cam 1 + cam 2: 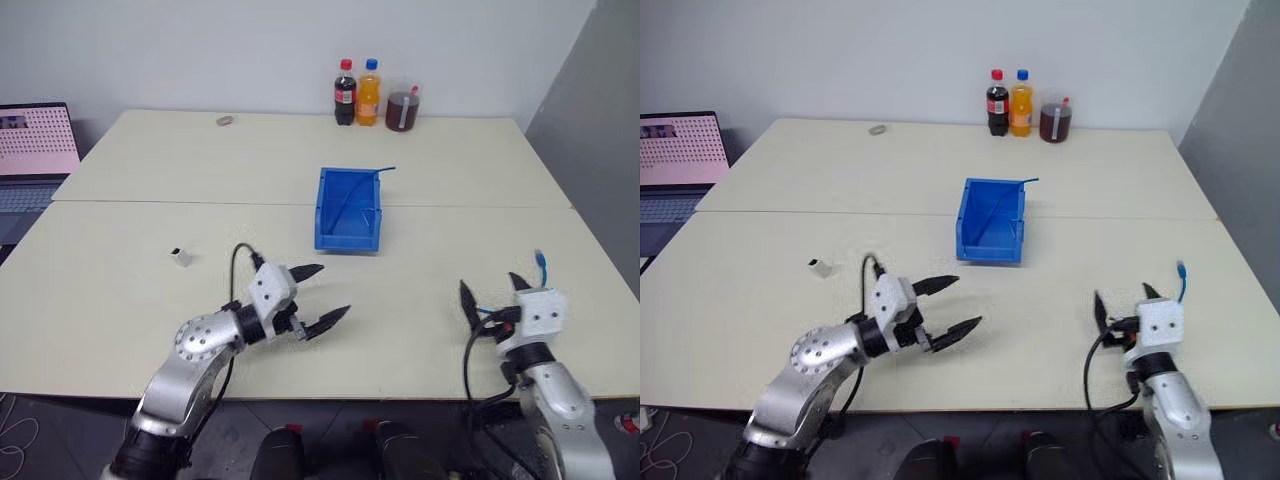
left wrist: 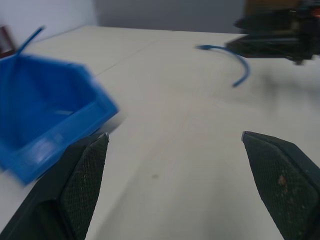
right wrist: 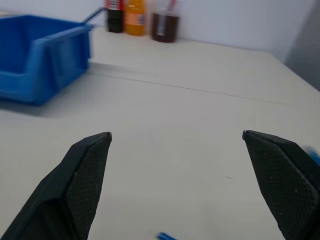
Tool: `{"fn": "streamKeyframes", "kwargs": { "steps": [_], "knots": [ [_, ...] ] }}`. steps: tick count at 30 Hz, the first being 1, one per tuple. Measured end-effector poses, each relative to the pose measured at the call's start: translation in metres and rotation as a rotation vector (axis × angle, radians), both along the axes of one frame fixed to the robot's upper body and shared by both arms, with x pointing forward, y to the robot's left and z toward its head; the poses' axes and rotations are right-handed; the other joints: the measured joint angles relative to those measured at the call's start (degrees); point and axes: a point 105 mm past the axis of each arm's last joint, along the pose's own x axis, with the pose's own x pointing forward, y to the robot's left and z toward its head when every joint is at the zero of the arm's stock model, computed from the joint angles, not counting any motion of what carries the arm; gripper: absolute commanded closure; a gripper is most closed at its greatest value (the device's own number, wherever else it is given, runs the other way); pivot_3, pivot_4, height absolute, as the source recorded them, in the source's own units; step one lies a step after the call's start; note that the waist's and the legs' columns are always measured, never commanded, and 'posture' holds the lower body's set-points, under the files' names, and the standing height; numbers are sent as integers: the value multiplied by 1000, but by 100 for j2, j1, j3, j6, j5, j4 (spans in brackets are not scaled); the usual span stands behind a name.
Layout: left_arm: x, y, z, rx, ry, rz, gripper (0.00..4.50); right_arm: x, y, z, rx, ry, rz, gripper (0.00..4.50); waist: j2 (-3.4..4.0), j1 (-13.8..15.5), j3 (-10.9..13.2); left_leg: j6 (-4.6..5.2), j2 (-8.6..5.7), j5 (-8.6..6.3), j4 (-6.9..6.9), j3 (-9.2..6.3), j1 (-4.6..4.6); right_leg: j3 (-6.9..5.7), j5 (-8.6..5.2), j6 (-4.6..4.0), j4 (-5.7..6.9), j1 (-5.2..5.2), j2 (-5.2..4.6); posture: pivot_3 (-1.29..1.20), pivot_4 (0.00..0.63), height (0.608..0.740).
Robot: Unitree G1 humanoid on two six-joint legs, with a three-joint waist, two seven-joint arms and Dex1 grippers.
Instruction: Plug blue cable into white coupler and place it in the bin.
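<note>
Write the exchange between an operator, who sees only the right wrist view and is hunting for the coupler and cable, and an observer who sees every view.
Operator: I see the bin and bottles. Where is the white coupler?
Observer: The white coupler lies on the table, to the left of the left end effector and apart from it.
Operator: And the blue cable?
Observer: One end of the blue cable lies just past the right end effector, on its right side, outside the open fingers.
</note>
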Motion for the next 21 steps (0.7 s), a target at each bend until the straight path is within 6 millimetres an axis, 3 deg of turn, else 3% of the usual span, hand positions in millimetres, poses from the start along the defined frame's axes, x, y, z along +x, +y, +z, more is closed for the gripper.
{"fn": "streamKeyframes", "kwargs": {
  "steps": [5,10,16,18,21],
  "knots": [
    [-2,-23,4,32,69,-178,0,4,-35,0,34,100,-155,33,2,-40,-1,0,-1,0,0,-2,1,2,0,0,2,0,4,0,150,740],
    [-9,-42,3,100,105,-358,0,38,-73,10,109,226,-265,33,3,-40,-1,2,-7,1,4,-1,1,9,5,6,1,1,4,0,150,740],
    [-12,-40,-14,158,156,-397,0,62,-96,-27,161,419,-306,33,9,-35,3,4,-8,0,-2,-1,-7,9,-4,-2,-4,-2,6,0,150,740],
    [-13,-38,-15,170,160,-400,0,67,-98,-29,153,443,-288,33,9,-35,3,4,-8,0,-1,-1,-8,12,-5,-1,-5,-3,6,0,150,740],
    [-14,-38,-16,172,164,-405,0,73,-100,-29,143,448,-276,560,9,-35,2,4,-8,0,1,-3,-8,9,-5,1,-4,-2,6,0,150,740]
  ]
}}
